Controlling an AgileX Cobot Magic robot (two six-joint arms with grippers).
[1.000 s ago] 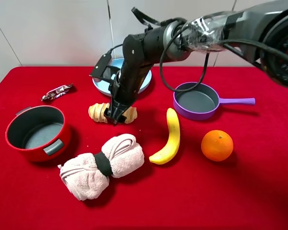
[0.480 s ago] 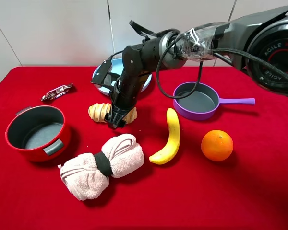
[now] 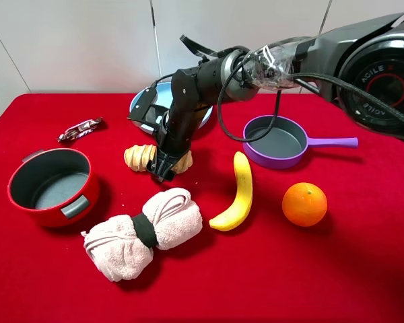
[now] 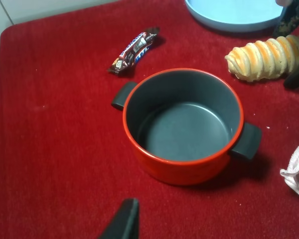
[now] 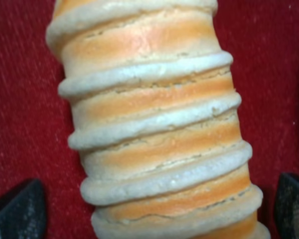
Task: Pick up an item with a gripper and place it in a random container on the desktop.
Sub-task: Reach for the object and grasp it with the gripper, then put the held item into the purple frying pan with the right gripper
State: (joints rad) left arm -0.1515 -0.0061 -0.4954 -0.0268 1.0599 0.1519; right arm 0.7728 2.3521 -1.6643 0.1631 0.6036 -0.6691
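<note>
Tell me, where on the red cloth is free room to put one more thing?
The widest bare cloth is the front strip, in front of the pink towel, banana and orange. A smaller patch lies between the candy bar, red pot and bread roll. The middle is crowded: the right gripper has its jaws open around the roll, beside the blue plate.

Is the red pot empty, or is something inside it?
Empty: the red pot shows only its bare grey bottom, and the bread roll lies outside it.
</note>
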